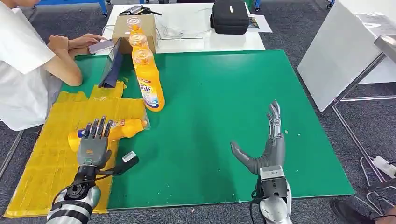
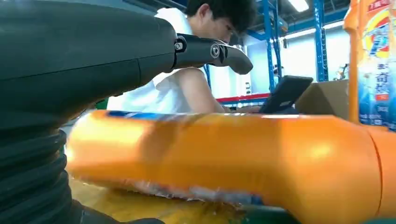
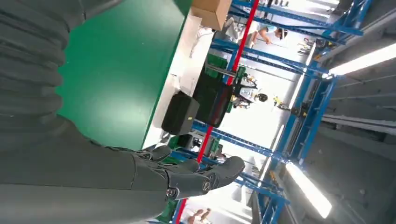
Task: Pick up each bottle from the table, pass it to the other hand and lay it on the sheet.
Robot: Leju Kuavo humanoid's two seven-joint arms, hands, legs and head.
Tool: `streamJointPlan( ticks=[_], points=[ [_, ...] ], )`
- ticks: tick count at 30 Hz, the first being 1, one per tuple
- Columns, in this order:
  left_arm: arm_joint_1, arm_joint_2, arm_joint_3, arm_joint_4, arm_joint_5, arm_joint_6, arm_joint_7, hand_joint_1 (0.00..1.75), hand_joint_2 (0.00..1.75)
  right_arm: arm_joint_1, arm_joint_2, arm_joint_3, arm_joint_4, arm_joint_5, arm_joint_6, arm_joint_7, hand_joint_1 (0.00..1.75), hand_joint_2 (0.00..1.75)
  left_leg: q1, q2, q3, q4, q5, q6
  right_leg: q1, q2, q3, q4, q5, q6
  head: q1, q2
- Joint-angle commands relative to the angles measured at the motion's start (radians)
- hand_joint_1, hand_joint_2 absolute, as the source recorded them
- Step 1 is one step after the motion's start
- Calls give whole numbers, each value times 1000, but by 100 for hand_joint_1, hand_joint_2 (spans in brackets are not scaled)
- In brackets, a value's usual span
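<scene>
- You are looking down from the robot's head at a green table [image 1: 224,116], with a yellow sheet [image 1: 42,158] spread over its left side.
- One orange bottle [image 1: 123,129] lies on its side on the sheet, its neck pointing toward the green surface.
- Your left hand [image 1: 95,142] sits over the base end of that lying bottle, fingers spread and pointing forward. In the left wrist view the bottle [image 2: 224,158] fills the space under the fingers, resting on the sheet. The fingers are open and not gripping it.
- Your right hand [image 1: 266,144] hovers over the green table, well apart from the bottles, fingers straight, thumb out, holding nothing.
- Three upright orange bottles stand in a row behind the sheet; the nearest bottle [image 1: 149,81] stands on the green, just beside the sheet's edge.
- A seated person [image 1: 28,70] leans on the far left corner, near a cardboard box [image 1: 135,28].
- Judgement: you are at the laying-down step for this bottle. Next, lift the left hand clear without rolling the bottle, then reach for the nearest upright bottle.
</scene>
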Motion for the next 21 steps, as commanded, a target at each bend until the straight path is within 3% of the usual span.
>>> streamJointPlan(
  ticks=[1, 4, 8, 11, 13, 15, 21],
  points=[
    [-24, -47, 8, 66, 16, -1, -17, 0, 175, 3, -9, -27, 35, -8, 12, -10, 0, 175, 2, -2, 5, 0, -2, -1, 1, 1, 6, -1, -2, -2, 0, 0],
    [-14, -56, 16, 47, 60, -1, -54, 0, 175, 8, -7, -33, 39, -2, 12, -11, 0, 175, 2, -1, 5, 0, -2, -1, 1, 2, 6, -1, -2, -3, 0, 0],
    [27, -108, 55, -35, 214, -1, -212, 0, 175, 35, -1, -55, 22, 10, 6, -16, 0, 175, 1, -1, 2, -1, -1, -1, 1, 1, 3, -1, -1, -1, 0, 0],
    [55, -104, -30, -82, 460, -19, -340, 0, 175, 55, 2, -74, 5, 21, 8, -21, 0, 175, 2, -2, 5, 0, -3, -1, 1, 1, 6, -1, -3, -3, 0, 0],
    [141, -69, -122, -278, 757, -190, -484, 0, 175, 59, -1, -87, -2, 17, 25, -27, 0, 175, 2, -2, 5, 1, -3, -1, 1, 1, 6, 0, -3, -3, 0, 0],
    [239, -57, -127, -452, 927, -299, -574, 0, 175, 61, -10, -95, -1, 4, 57, -18, 0, 175, 2, 0, 4, 2, -4, -1, 2, 3, 4, 0, -3, -3, 0, 0],
    [370, -63, -78, -710, 1349, -605, -583, 0, 175, 127, -19, -189, 3, -101, 219, 10, 0, 175, 2, 0, 3, 1, -5, -2, 2, 3, 3, 0, -3, -2, 0, 0]
  ],
)
